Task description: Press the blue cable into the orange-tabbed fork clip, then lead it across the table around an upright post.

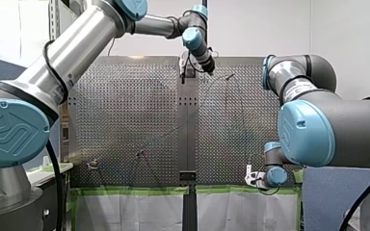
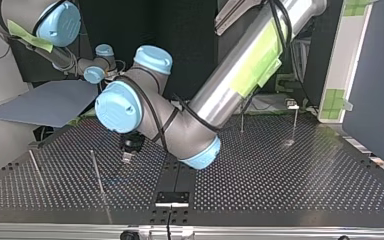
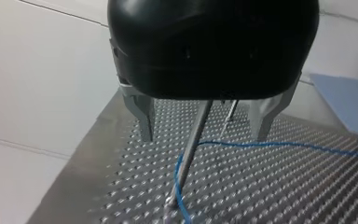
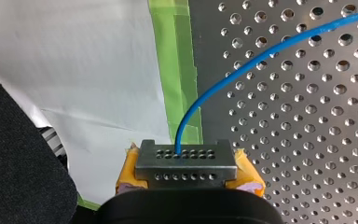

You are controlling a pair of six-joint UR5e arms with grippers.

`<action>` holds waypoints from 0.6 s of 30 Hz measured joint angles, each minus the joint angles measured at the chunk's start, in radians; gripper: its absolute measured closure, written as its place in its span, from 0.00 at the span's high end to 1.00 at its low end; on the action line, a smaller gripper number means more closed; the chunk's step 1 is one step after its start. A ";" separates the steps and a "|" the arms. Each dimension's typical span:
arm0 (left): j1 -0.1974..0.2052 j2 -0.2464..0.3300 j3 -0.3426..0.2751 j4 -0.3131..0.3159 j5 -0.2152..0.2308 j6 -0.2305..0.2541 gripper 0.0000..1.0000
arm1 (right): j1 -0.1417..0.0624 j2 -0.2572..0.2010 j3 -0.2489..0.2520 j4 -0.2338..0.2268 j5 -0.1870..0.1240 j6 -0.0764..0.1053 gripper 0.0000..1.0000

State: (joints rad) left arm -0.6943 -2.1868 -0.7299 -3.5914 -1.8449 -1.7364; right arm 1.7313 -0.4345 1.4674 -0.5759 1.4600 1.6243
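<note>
In the left wrist view my left gripper [image 3: 204,133] stands open, its metal fingers [image 3: 144,119] either side of a thin upright post [image 3: 193,140]. The blue cable [image 3: 261,144] comes across the perforated table and bends around that post's foot. In the front view this gripper [image 1: 187,72] is at the table's far middle; in the top view it [image 2: 128,152] hangs well above the plate. My right gripper [image 4: 186,163], with yellow pads [image 4: 129,171], is shut where the blue cable [image 4: 242,70] enters a small perforated metal block. It sits at the table's near right edge [image 1: 249,177].
More thin posts [image 2: 97,172] [image 2: 34,165] [image 2: 241,122] [image 2: 294,125] stand on the perforated table [image 2: 280,175]. Green tape [image 4: 175,70] and white sheeting border the table edge by my right gripper. A small fixture [image 1: 93,165] sits near the front view's lower left.
</note>
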 joint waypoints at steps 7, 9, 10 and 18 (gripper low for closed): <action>0.008 0.054 -0.055 0.053 -0.020 0.000 1.00 | 0.001 0.000 0.000 0.000 0.000 -0.003 0.00; 0.009 0.072 -0.073 0.071 -0.021 -0.015 1.00 | 0.001 0.000 0.000 0.000 0.000 -0.004 0.00; 0.010 0.080 -0.080 0.079 -0.021 -0.022 1.00 | 0.001 0.000 0.000 0.001 0.000 -0.004 0.00; 0.011 0.153 -0.154 0.152 -0.012 -0.052 1.00 | 0.003 0.000 -0.003 0.001 0.000 -0.004 0.00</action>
State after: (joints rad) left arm -0.6832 -2.0336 -0.8836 -3.4397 -1.8568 -1.7885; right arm 1.7342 -0.4350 1.4649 -0.5749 1.4605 1.6202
